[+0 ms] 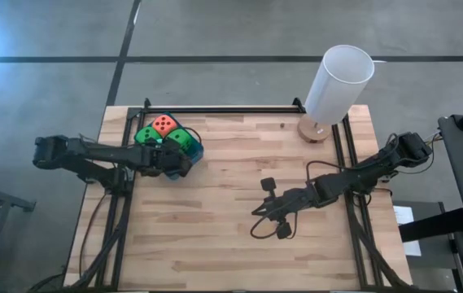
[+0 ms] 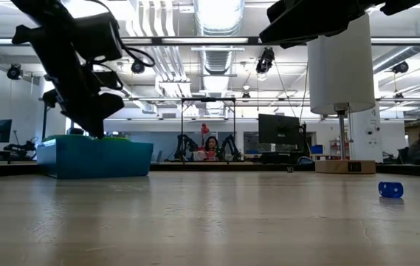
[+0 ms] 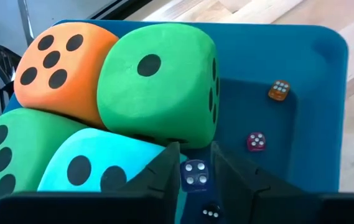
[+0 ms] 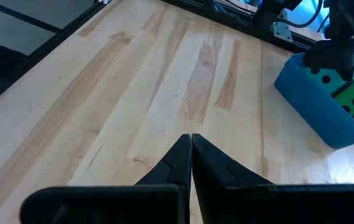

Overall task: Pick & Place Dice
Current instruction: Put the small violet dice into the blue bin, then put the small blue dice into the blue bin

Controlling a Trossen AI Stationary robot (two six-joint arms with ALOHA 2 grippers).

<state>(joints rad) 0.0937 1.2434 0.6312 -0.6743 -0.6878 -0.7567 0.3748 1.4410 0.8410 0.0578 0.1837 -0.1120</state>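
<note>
A blue tray (image 1: 198, 151) at the table's far left holds an orange-red foam die (image 3: 61, 68), two green ones (image 3: 164, 81) (image 3: 9, 155) and a teal one (image 3: 96, 165). Small dice lie on its floor: orange (image 3: 279, 90), pink (image 3: 256, 142), blue (image 3: 195, 173) and black (image 3: 211, 211). My left gripper (image 3: 196, 158) reaches down into the tray, fingers slightly apart on either side of the small blue die. My right gripper (image 4: 191, 138) hovers shut over the table's middle right. Another small blue die (image 2: 390, 190) lies on the bare table. My left gripper's fingers (image 3: 164, 171) stand on either side of the small blue die, slanting down into the tray beside the teal foam die. I cannot tell whether they touch the die's sides.
A tall white cylinder on a wooden base (image 1: 337, 85) stands at the far right. Black rails (image 1: 353, 187) run along the table's left, right and far sides. Bare wood (image 1: 231, 236) stretches between the arms.
</note>
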